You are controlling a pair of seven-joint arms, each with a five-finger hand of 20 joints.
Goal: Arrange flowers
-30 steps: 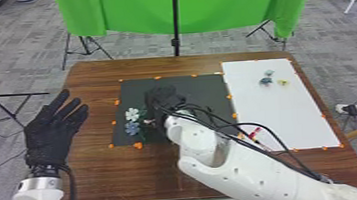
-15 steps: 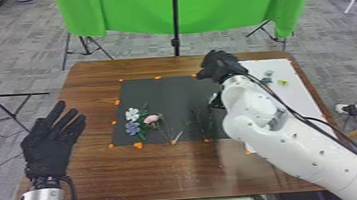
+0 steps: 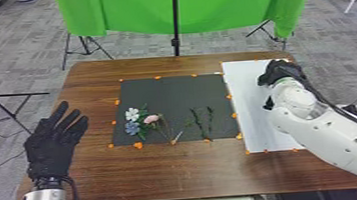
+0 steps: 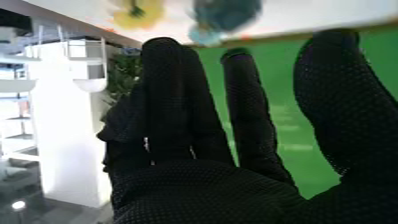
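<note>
Holding the right hand [image 3: 284, 70] over the sheet [image 3: 248, 91] with straight, empty fingers, maybe to get the yellow flower [image 4: 139, 14] or teal flower [image 4: 226, 15]; holding the left hand [image 3: 51, 148] by the mat [image 3: 167, 91], open and empty, likely to wait; seeing a white flower [image 3: 132, 113], blue flower [image 3: 131, 127] and pink flower [image 3: 151, 118] close on the mat, maybe for one bunch, near stems [image 3: 210, 122]

Beyond the brown wooden table [image 3: 162, 174], a green cloth [image 3: 232, 7] hangs above grey patterned carpet [image 3: 30, 57].
</note>
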